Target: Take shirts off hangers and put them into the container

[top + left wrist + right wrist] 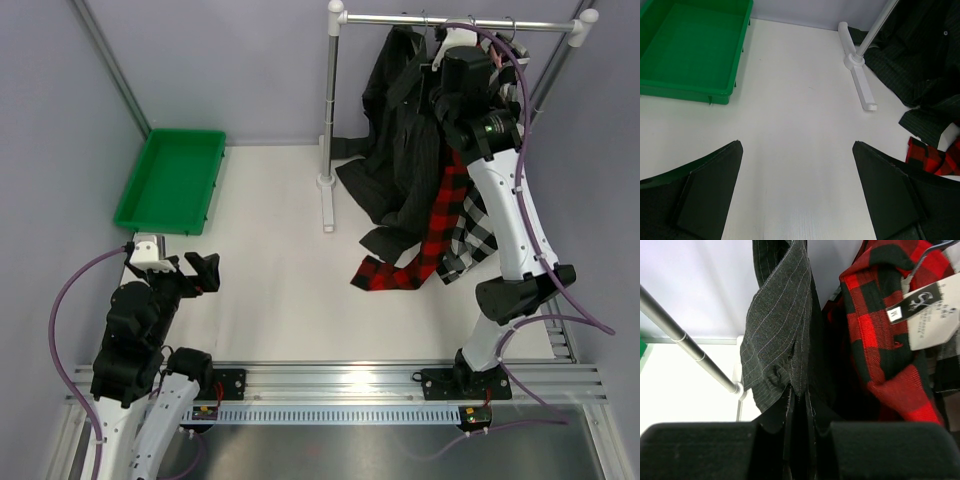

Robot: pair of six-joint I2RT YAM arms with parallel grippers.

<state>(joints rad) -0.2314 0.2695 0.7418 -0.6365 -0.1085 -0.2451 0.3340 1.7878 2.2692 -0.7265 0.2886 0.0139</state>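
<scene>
Three shirts hang from the rack at the back right: a dark charcoal pinstriped shirt [400,150], a red-and-black plaid shirt [440,225] and a black-and-white plaid shirt [472,235]. Their lower parts rest on the table. Hanger hooks [470,20] sit on the rail, and a thin hanger wire [920,262] shows by the red plaid [880,340]. My right gripper [802,400] is high at the rack, its jaws shut on an edge of the charcoal shirt [775,330]. The left gripper [797,150] hovers open and empty over the near left table. The green container [170,180] is empty.
The rack's upright pole [330,100] and white foot [860,80] stand between the container [690,90] and the shirts. A paper tag [927,310] hangs from the red plaid collar. Grey walls close in the left and back sides.
</scene>
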